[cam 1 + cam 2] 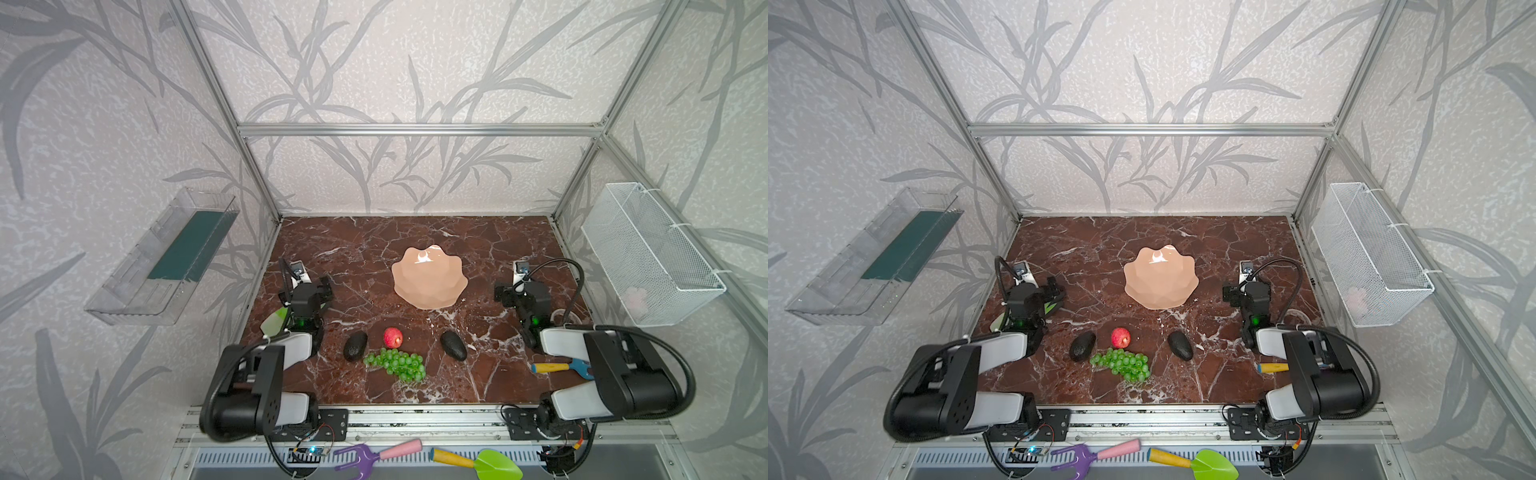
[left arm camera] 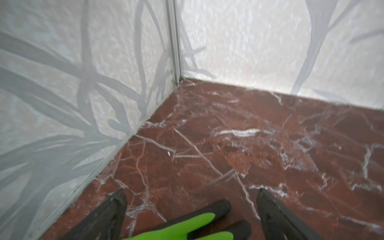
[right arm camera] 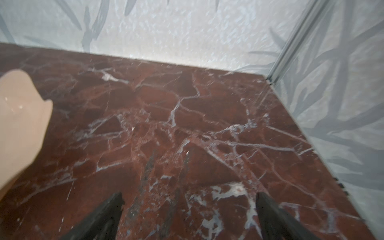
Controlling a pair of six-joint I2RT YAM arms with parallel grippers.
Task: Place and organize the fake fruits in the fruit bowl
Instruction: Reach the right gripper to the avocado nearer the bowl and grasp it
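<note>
Although the task is to fill it, the fruit bowl (image 1: 428, 278) stands empty in both top views, about the middle of the red marble tabletop (image 1: 357, 249), a little toward the back edge. All four fruits lie apart from it, near the front edge. A dark avocado (image 1: 355, 345) sits toward the left, with a small red apple (image 1: 392, 337) just beside it. A bunch of green grapes (image 1: 397, 365) lies just in front of the apple, and a second avocado (image 1: 454, 345) sits toward the right. As I judge it, nothing is done yet: every fruit is left to be picked up and set in. The left gripper (image 1: 326, 293) hovers near the left edge and the right gripper (image 1: 503, 293) near the right edge, each well apart from the fruit. A yellow-handled toy tool (image 1: 550, 367) lies under the right arm by the right edge.

In the left wrist view, the left gripper (image 2: 190, 192) has its jaws spread wide over bare marble, facing the back left corner. A bright green toy (image 2: 187, 224) shows low between them. It is not pinched, though I cannot tell whether it brushes them.

In the right wrist view, the right gripper (image 3: 190, 195) is likewise spread wide and holds nothing. The bowl's wavy rim shows off to one side, well clear of the jaws.
</note>
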